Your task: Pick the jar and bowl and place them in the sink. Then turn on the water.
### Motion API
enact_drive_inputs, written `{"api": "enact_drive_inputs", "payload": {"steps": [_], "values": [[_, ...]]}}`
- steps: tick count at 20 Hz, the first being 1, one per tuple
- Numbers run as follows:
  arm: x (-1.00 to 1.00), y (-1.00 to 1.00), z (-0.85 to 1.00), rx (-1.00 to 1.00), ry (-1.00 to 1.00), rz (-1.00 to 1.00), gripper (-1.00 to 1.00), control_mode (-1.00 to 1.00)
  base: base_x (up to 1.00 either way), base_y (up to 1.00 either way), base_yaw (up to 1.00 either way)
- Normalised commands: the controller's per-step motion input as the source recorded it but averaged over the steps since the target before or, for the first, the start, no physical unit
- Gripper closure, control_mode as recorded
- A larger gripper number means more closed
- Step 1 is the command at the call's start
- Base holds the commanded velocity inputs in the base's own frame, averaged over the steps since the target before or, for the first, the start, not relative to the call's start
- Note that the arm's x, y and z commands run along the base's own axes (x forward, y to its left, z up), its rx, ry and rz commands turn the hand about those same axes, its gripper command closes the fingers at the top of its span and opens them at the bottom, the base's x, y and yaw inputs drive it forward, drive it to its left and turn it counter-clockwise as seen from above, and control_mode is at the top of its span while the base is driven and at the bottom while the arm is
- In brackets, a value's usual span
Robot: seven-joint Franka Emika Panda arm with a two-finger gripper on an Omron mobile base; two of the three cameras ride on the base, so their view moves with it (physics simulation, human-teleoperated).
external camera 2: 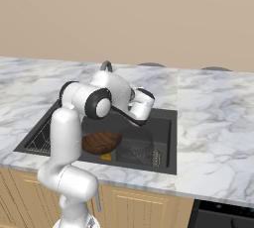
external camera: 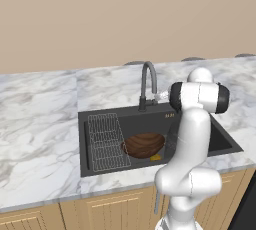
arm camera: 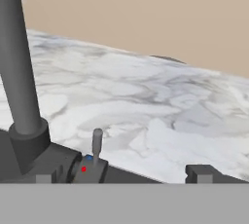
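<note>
The black sink (external camera: 100,113) is set into the marble counter. The brown wooden bowl (external camera: 144,145) (external camera 2: 101,142) lies in the basin beside the wire rack (external camera: 106,141). The translucent grey jar (external camera 2: 140,153) stands in the basin to the bowl's right. My gripper (arm camera: 121,175) (external camera: 157,96) is open and holds nothing; it hovers at the sink's back rim beside the gooseneck faucet (external camera: 148,79) (arm camera: 19,72). The faucet's small upright lever (arm camera: 97,142) stands just ahead, between my fingertips (arm camera: 199,173) and left of centre. No water runs from the faucet.
A small yellow piece (external camera: 156,157) lies at the basin's front by the bowl. Marble counter (external camera: 40,119) spreads to both sides, with a tan wall behind. A dark appliance top (external camera 2: 223,214) sits at the lower right. My arm covers the sink's right part in the left base view.
</note>
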Motion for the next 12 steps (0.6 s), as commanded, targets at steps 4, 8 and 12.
{"api": "enact_drive_inputs", "payload": {"steps": [4, 8, 12], "values": [[0.00, 0.00, -0.41, 0.00, 0.00, 0.16, -1.00, -1.00, 0.00, 0.00, 0.00], [0.00, 0.00, -0.22, 0.00, 0.00, 0.13, -1.00, -1.00, 0.00, 0.00, 0.00], [0.30, -0.01, -0.01, 0.12, 0.00, 0.10, -1.00, -1.00, 0.00, 0.00, 0.00]]}}
